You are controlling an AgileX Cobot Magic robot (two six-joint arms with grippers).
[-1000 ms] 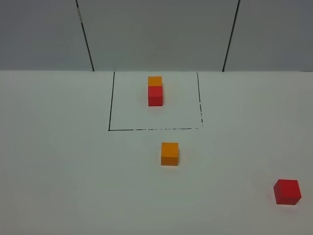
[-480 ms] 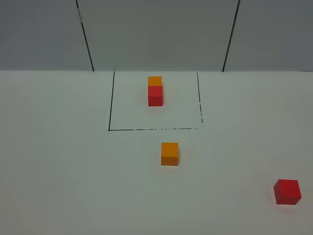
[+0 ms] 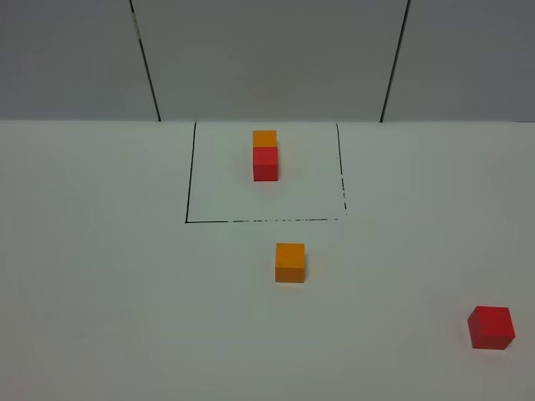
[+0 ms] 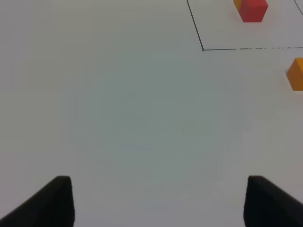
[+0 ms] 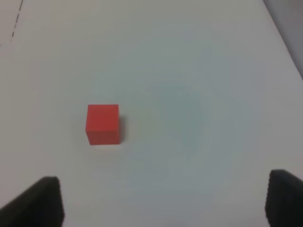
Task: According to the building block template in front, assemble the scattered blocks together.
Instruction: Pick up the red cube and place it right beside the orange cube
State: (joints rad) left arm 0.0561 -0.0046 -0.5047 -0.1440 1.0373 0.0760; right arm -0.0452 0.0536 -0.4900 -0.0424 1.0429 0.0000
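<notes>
The template, an orange cube joined to a red cube, stands inside a thin black drawn rectangle at the back; its red cube also shows in the left wrist view. The loose orange cube lies just in front of the outline; its edge shows in the left wrist view. The loose red cube lies at the front right and shows in the right wrist view. My left gripper and right gripper are open, empty and well short of the cubes. Neither shows in the high view.
The white table ends at a grey panelled back wall with two dark seams. The table's right edge shows in the right wrist view.
</notes>
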